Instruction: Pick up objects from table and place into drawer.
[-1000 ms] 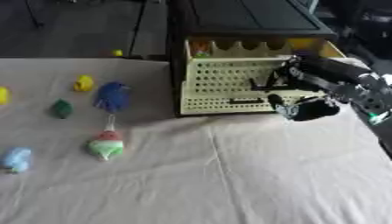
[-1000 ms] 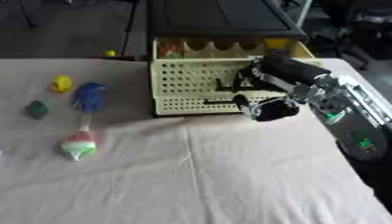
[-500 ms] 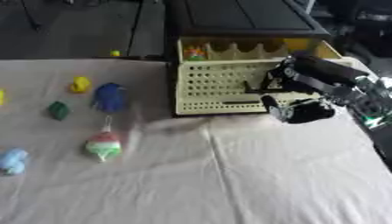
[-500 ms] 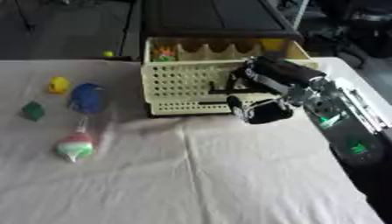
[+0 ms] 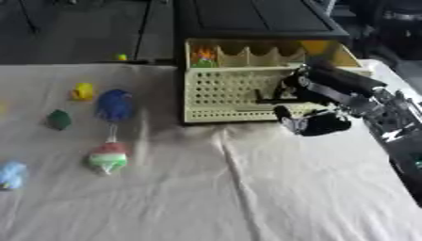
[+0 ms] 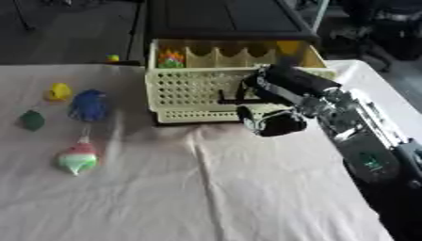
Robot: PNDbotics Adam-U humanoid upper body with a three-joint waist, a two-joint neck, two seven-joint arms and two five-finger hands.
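The drawer (image 5: 247, 89) stands open at the far edge of the table (image 5: 231, 197), right of centre. It is a cream, perforated plastic tray pulled out of a dark cabinet (image 5: 247, 19). An orange and green item (image 5: 204, 55) already lies in its far left compartment.

The right hand (image 6: 276, 120) reaches in from the table's right edge and sits at the drawer's front wall. Its fingers (image 6: 247, 94) are curled against the perforated front. Whether they grip the wall or only rest on it cannot be determined. The hand carries no toy. The left hand is not visible in either view.

Six small objects remain on the left half of the table, all well apart from the drawer:
- a yellow toy (image 5: 82, 91) towards the far left;
- a blue toy (image 5: 115, 104) just beside it;
- a dark green piece (image 5: 59, 119) nearer the left edge;
- a red, white and green cone (image 5: 108, 158) near the table's centre-left;
- a pale blue item (image 5: 12, 175) and a second yellow one at the left edge.

Handling estimate: all appear light, small and probably soft or hollow. The cone should be taken across its wide striped body, not its thin tip. The blue toy should be taken across its round middle. The cloth is wrinkled, so a low approach may drag the fabric.
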